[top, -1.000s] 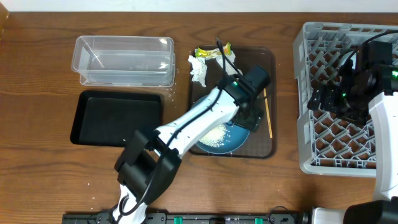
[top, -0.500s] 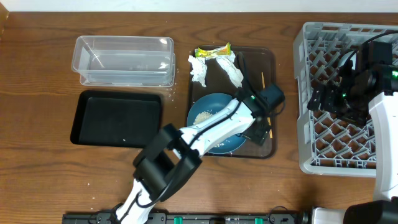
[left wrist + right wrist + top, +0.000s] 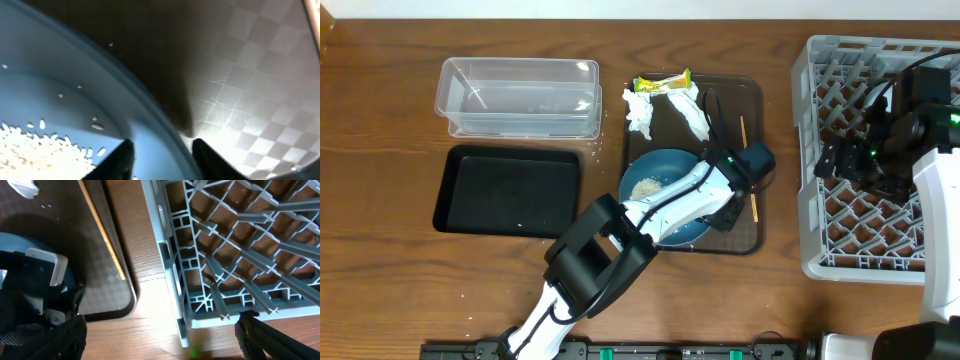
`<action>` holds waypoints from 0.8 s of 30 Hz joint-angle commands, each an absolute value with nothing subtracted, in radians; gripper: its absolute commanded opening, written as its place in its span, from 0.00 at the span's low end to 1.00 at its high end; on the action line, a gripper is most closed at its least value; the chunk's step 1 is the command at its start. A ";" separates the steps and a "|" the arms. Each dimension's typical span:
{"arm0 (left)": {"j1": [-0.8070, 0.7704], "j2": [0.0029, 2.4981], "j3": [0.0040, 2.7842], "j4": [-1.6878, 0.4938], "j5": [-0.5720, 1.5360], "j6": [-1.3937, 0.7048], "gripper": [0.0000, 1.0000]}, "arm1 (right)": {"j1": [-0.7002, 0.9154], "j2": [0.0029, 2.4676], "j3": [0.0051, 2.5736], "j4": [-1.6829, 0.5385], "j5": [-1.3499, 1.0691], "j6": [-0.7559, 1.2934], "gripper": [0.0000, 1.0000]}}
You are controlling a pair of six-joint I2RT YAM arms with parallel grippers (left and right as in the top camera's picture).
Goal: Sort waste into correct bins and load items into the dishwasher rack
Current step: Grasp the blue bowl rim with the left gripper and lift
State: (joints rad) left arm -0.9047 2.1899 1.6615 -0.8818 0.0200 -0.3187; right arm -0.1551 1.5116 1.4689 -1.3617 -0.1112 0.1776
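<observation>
**Left claw at blue dish rim, right claw open over rack**

Brown wooden table (image 3: 400, 270), seen from above. Large square grey plastic dishwasher rack (image 3: 807, 150) on the right. Clear rectangular plastic tub (image 3: 520, 65) far left, with the shallow black rectangular tray (image 3: 510, 190) just nearer than it. Dark brown serving tray (image 3: 745, 100) in the middle.

On the serving tray:
- Large dark blue dish (image 3: 650, 165) on the near half, with white rice-like grains (image 3: 645, 187) piled inside.
- Two crumpled white tissues (image 3: 638, 112) at the far end.
- Small yellow-green shiny wrapper (image 3: 662, 83) at the far edge.
- Thin wooden stick (image 3: 755, 208) along the right side, partly hidden by the arm.

Left gripper (image 3: 162, 160) is at the dish's right rim. It is partly closed, with one finger (image 3: 122, 157) inside the dish, the other outside and the rim between them. Cannot tell if it is actually pinching.

Right gripper (image 3: 840, 160) hangs over the rack's left side, jaws spread wide, holding nothing.
</observation>
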 commanded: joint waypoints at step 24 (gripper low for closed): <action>-0.850 2.055 1.668 -0.986 -0.013 -0.319 0.06 | -0.162 1.505 1.470 -1.362 -0.105 0.167 0.94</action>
State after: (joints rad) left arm -0.8906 2.1143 1.6688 -0.9638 -0.0254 -0.3172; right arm -0.1551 1.5116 1.4689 -1.3621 -0.1112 0.1776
